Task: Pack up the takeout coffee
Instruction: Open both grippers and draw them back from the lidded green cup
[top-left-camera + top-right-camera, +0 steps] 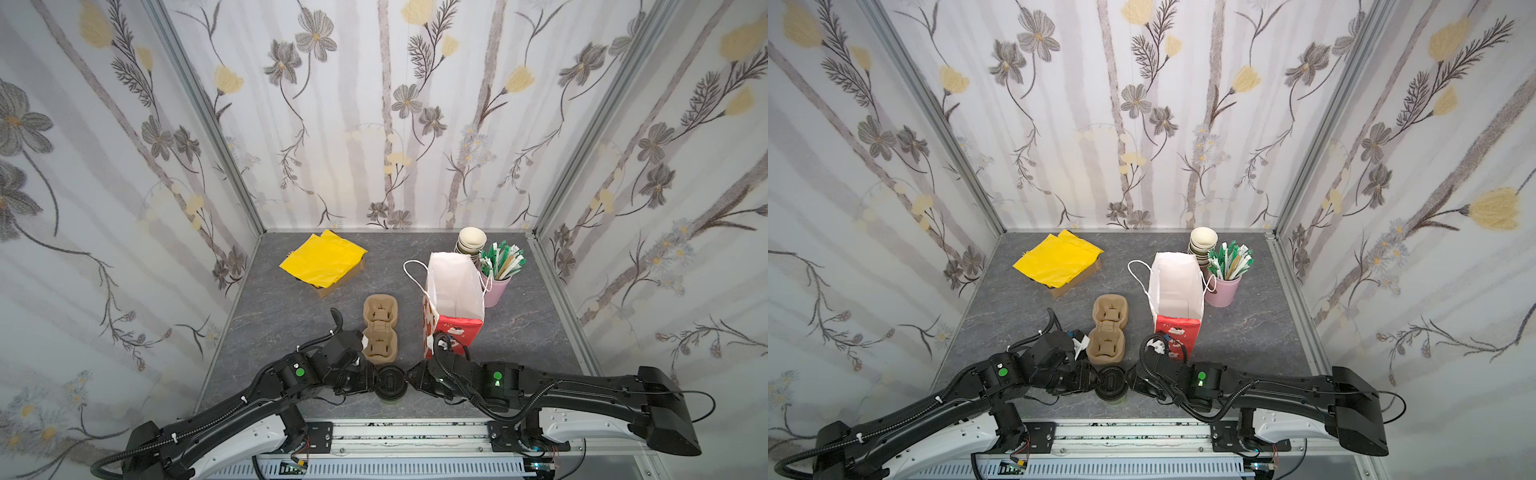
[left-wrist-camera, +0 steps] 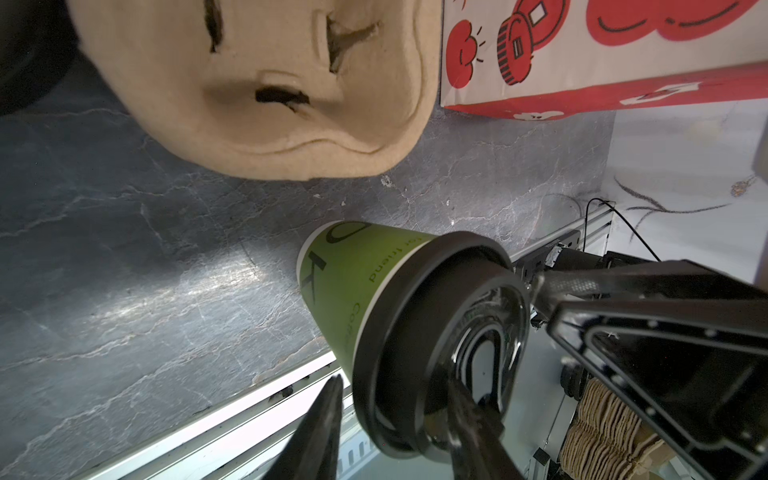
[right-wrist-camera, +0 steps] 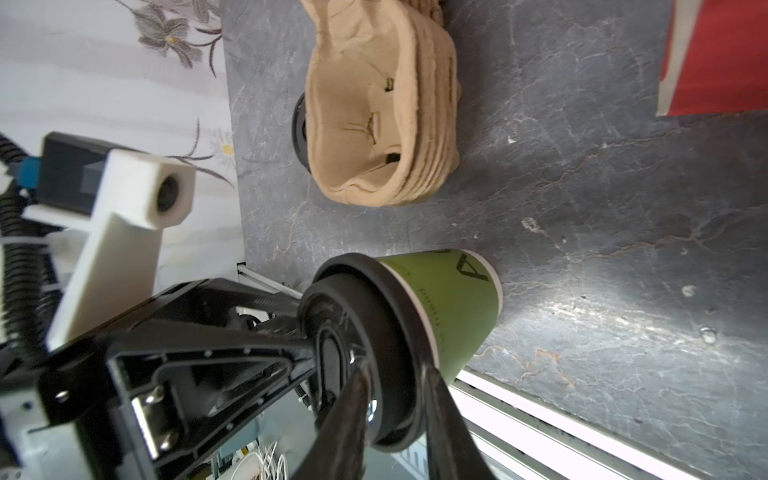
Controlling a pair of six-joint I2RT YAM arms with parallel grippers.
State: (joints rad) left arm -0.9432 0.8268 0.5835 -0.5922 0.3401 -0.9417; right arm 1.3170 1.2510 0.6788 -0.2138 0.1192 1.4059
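Straddling lid (image 2: 436, 353) rim from 9 o'clock: left gripper (image 1: 374, 381), slight gap one side, clamped or not unclear. Cup (image 1: 390, 383) upright, table (image 1: 291, 332) 6 o'clock. Right gripper (image 1: 409, 380) astride rim from 3 o'clock, grip likewise unclear. Likely light, thin-walled, dents easily, lid may pop; take green side (image 2: 340, 282) under rim. Top views show lid only; wrist views show side, base.

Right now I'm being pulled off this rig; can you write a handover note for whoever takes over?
The left gripper straddles the rim of the black plastic sip lid on the green paper cup, grip unclear; the right gripper likewise, opposite. The cup stands upright at the front of the grey table. Done: lid on. Remaining: likely seat it in the tan pulp carrier stack behind it, then into the open white paper bag with red print.
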